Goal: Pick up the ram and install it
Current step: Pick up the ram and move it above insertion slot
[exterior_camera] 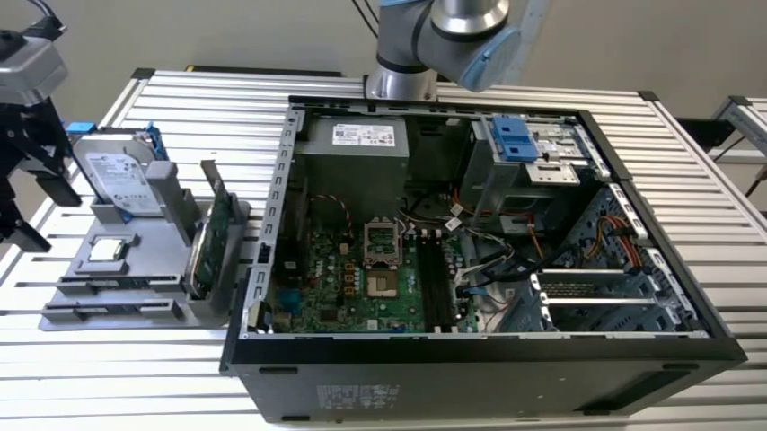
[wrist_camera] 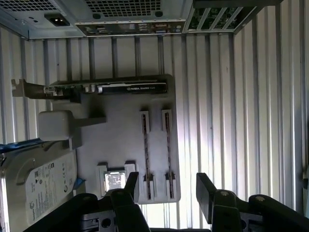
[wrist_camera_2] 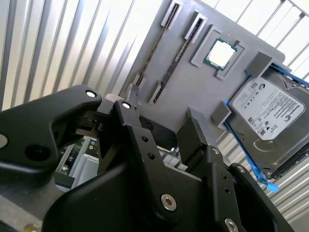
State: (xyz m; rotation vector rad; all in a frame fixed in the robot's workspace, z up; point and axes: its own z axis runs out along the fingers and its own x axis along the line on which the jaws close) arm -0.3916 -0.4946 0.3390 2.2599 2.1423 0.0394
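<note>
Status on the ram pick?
Gripper open, empty, above tray. Ram seated in tray slot, untouched. Nothing between them.

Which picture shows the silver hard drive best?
The second wrist view: the hard drive faces the camera, its label plain to see. The exterior view shows it propped up at an angle. The first wrist view cuts it off at the edge.

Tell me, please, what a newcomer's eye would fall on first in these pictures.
The open computer case sits in the middle of the exterior view, its motherboard bare. On that view's left a grey tray holds a silver hard drive and a green card. In the first wrist view the open hand hangs over the tray's ram.
</note>
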